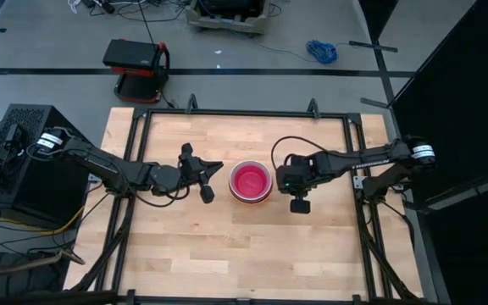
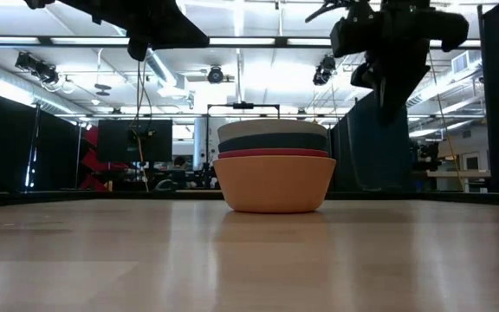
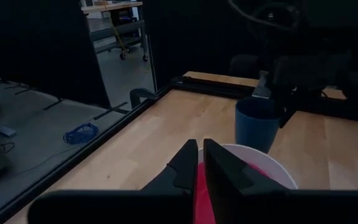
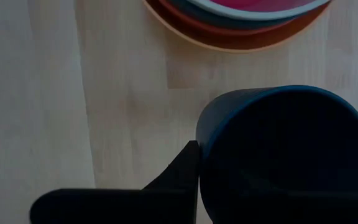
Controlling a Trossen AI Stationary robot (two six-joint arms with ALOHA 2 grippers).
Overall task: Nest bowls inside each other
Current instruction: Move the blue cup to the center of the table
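Dark blue plastic cup (image 4: 284, 149) sits pinched by its wall in the right gripper (image 4: 197, 155), just beside the nested stack of 5 round plastic bowls (image 1: 251, 181) at mid-desk (image 1: 185, 254). Nesting looks complete, so keep the cup clear. Left gripper (image 3: 201, 158), pressed together, hovers at the stack's edge. The low view shows the layers, the other views the magenta inside.

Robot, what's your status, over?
Left gripper shut, empty, at bowls. Right gripper shut on blue cup. Bowls nested, pink bowl on top. Nothing blocking.
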